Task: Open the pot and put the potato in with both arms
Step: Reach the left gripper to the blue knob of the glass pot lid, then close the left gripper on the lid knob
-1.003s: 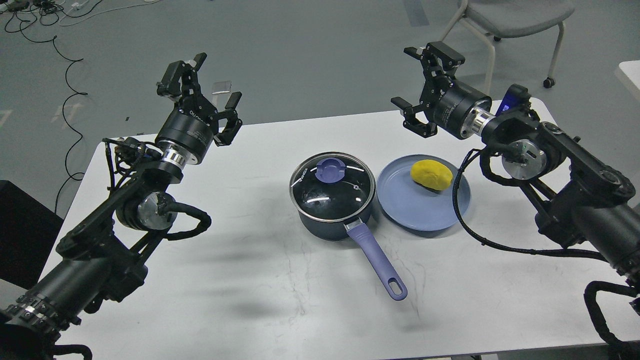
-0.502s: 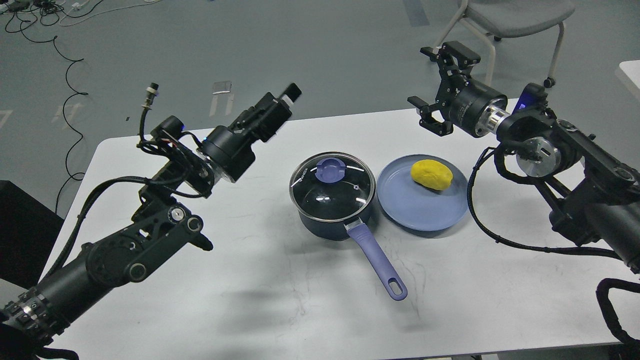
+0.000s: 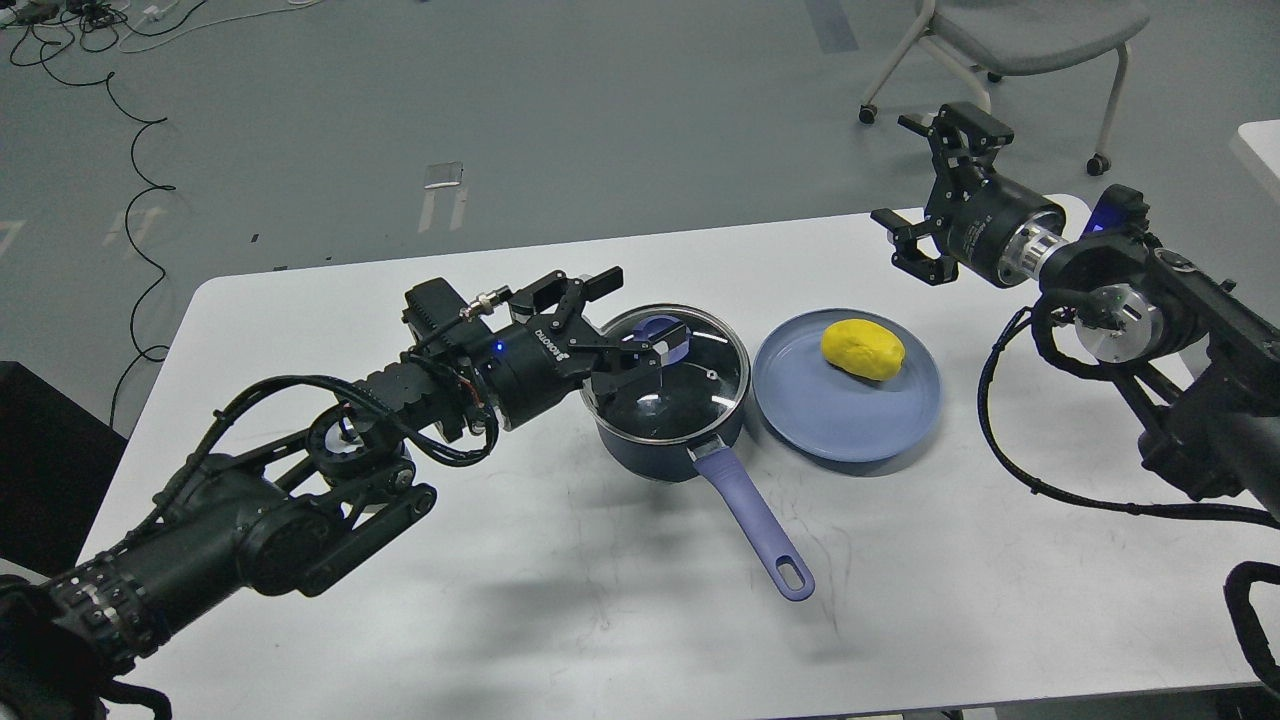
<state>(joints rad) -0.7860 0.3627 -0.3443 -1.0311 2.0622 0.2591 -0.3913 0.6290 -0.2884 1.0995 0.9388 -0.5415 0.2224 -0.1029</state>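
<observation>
Sitting near the middle of the white worktop (image 3: 560,620), the pot (image 3: 665,420) is wearing its glass lid (image 3: 670,385), and its purple-blue handle (image 3: 755,530) is pointing toward the near right. The left claw (image 3: 632,322) is reaching in from the left, low over the lid, with its fingers spread on either side of the lid's purple knob (image 3: 668,338); the far finger is lying past the pot's far-left rim and the near one is lying over the glass, and I cannot tell whether either is touching the knob. Just right of the pot, the light-blue plate (image 3: 850,420) is carrying the yellow potato (image 3: 863,348) on its far part. The right claw (image 3: 935,190) is hanging released above the far right corner of the worktop, well apart from the potato, gripping nothing. A grey chair (image 3: 1010,40) is standing on the floor beyond.
</observation>
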